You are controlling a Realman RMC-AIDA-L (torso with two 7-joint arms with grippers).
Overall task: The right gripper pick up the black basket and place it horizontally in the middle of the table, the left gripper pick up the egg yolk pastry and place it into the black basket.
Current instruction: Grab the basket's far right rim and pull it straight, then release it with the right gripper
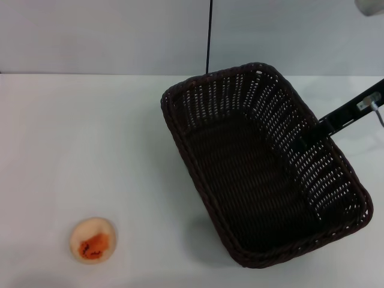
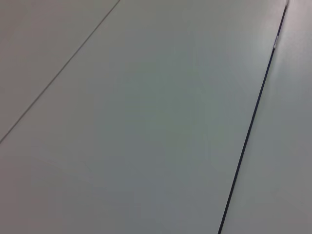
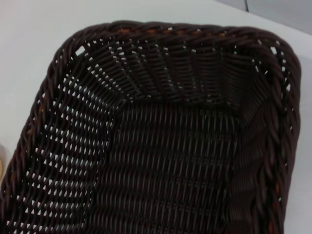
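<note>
The black basket is on the right half of the white table, turned at an angle, with a shadow under its near left corner. It is empty. My right gripper reaches in from the right, over the basket's right rim, and is open. The basket's inside fills the right wrist view. The egg yolk pastry lies alone at the near left of the table, far from the basket. My left gripper is out of view; the left wrist view shows only plain grey panels.
A grey wall stands behind the table, with a thin black vertical line on it. White tabletop lies between the pastry and the basket.
</note>
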